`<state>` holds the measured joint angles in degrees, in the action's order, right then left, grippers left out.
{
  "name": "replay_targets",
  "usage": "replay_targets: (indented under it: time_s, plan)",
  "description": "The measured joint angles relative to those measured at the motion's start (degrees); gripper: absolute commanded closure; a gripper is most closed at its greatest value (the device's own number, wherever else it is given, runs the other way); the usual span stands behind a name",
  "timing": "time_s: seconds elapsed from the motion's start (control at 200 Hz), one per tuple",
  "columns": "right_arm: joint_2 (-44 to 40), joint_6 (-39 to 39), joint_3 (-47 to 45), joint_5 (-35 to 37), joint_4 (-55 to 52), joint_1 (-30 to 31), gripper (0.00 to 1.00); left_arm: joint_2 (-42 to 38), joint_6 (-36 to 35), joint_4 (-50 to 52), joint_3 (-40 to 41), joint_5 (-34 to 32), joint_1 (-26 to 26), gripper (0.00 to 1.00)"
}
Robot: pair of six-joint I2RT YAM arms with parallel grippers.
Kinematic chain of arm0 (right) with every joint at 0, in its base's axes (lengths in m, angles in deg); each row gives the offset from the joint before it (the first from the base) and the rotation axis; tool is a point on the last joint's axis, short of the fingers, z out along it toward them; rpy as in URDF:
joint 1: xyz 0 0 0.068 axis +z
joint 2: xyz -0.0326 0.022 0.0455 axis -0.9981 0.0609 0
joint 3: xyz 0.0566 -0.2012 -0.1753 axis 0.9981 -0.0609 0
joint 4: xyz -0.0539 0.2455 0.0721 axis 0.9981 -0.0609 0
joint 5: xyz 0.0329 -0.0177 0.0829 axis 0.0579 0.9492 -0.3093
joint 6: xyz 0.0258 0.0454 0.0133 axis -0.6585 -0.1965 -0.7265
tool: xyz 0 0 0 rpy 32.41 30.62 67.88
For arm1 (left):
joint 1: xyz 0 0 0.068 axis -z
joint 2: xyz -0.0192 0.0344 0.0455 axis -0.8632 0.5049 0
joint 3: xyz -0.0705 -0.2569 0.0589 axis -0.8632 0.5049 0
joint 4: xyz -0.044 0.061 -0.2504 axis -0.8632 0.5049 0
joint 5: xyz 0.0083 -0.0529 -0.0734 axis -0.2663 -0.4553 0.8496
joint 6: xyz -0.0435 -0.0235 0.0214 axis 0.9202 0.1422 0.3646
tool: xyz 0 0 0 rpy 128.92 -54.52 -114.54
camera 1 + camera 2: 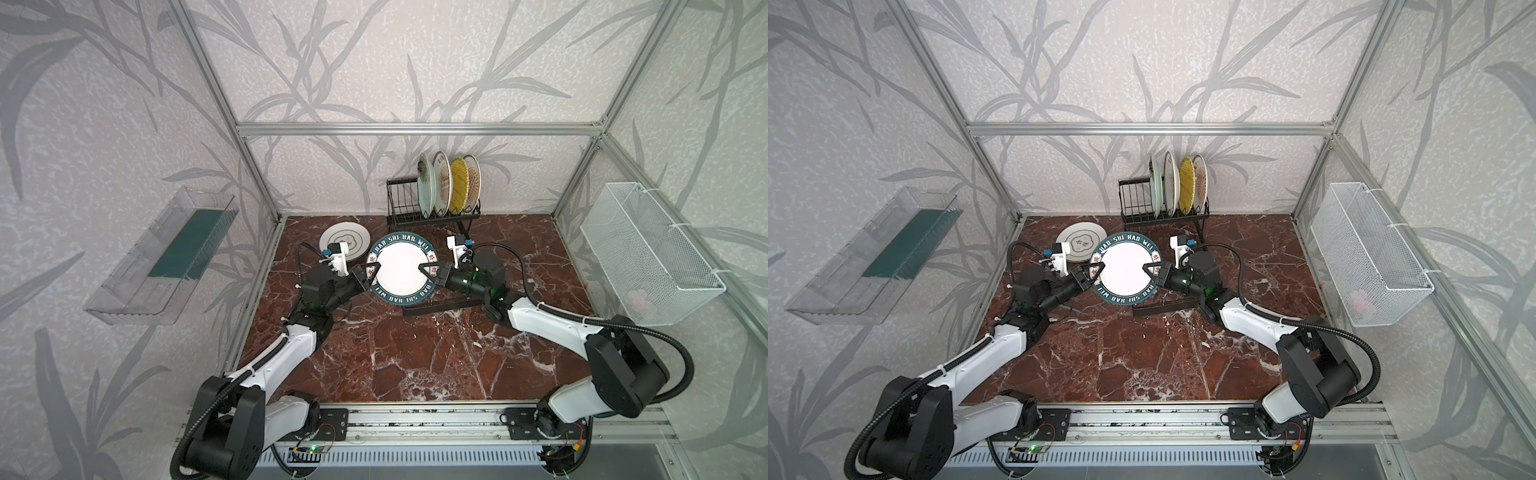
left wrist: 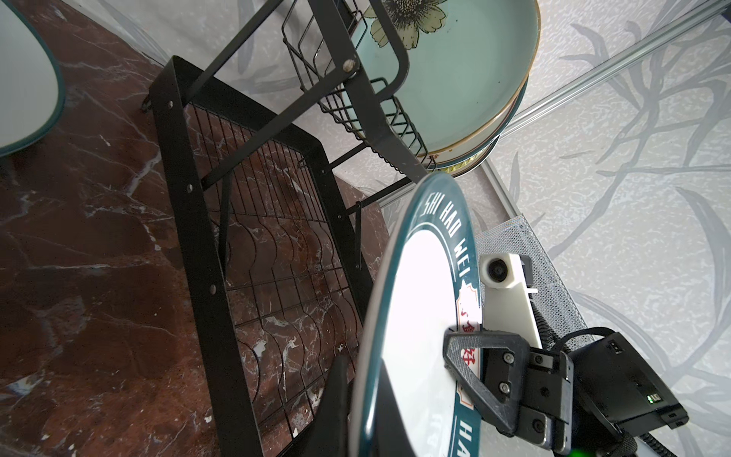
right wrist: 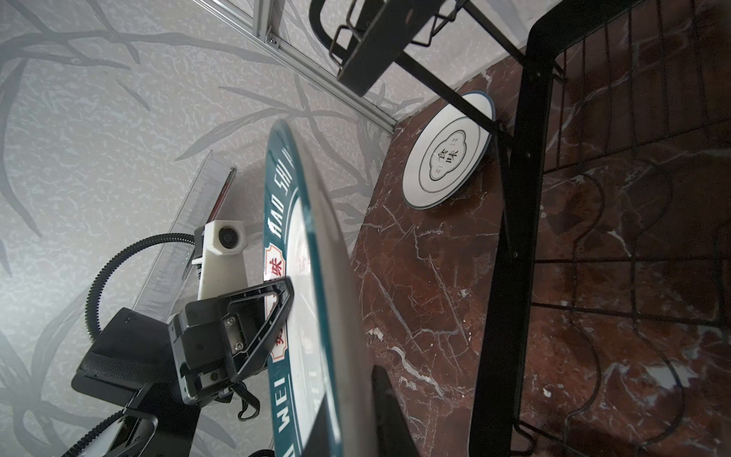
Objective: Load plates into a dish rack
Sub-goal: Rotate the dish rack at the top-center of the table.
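A white plate with a dark lettered rim hangs tilted above the dish rack's grid base. My left gripper is shut on its left rim, and my right gripper is shut on its right rim. The black dish rack stands at the back with several plates upright in its slots, the mint flowered one at the left end. A white plate with a ringed emblem lies flat on the table, behind my left gripper.
A white mesh basket hangs on the right wall and a clear plastic tray on the left wall. Aluminium frame posts border the red marble table. The rack's left slots hold nothing.
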<state>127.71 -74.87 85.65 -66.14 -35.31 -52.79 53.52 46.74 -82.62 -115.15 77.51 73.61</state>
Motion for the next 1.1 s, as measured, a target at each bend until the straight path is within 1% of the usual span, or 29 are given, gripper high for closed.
replay_targets:
  time_s: [0.08,0.23,0.335,0.43,0.595,0.7,0.795,0.935,1.1]
  plan:
    - [0.0,0.0,0.24,-0.02,0.04,0.28,1.0,-1.57,-0.7,1.53,0.0,-0.92,0.0,0.91]
    - [-0.04,0.79,0.26,0.52,-0.31,0.83,1.0,-3.34,-2.14,5.2,0.0,-2.71,0.02,0.87]
    - [-0.59,3.02,0.26,1.49,-1.53,1.18,1.0,-3.76,-2.97,8.11,-0.02,-3.32,0.07,0.75]
    - [-1.57,4.76,0.17,2.64,-2.73,1.16,1.0,-4.24,-3.74,10.62,-0.02,-3.96,0.22,0.68]
    - [-5.16,5.75,-2.16,3.63,-3.72,-0.46,1.0,-6.36,-5.55,14.64,-0.57,-4.92,0.39,0.67]
    - [-9.16,6.91,-4.28,4.74,-6.19,-1.88,1.0,-7.3,-7.13,17.77,-1.73,-5.29,1.07,0.67]
    - [-13.77,8.04,-6.01,6.4,-9.09,-4.07,1.0,-7.13,-8.61,21.05,-2.84,-7.76,0.9,0.67]
    - [-21.57,8.61,-8.09,7.98,-10.82,-8.7,1.0,-3.93,-10.4,26.01,-4.28,-9.97,1.09,0.67]
    - [-28.94,9.07,-10.6,9.18,-13.84,-13.46,1.0,2.08,-11.56,28.79,-6.23,-11.45,3.61,0.68]
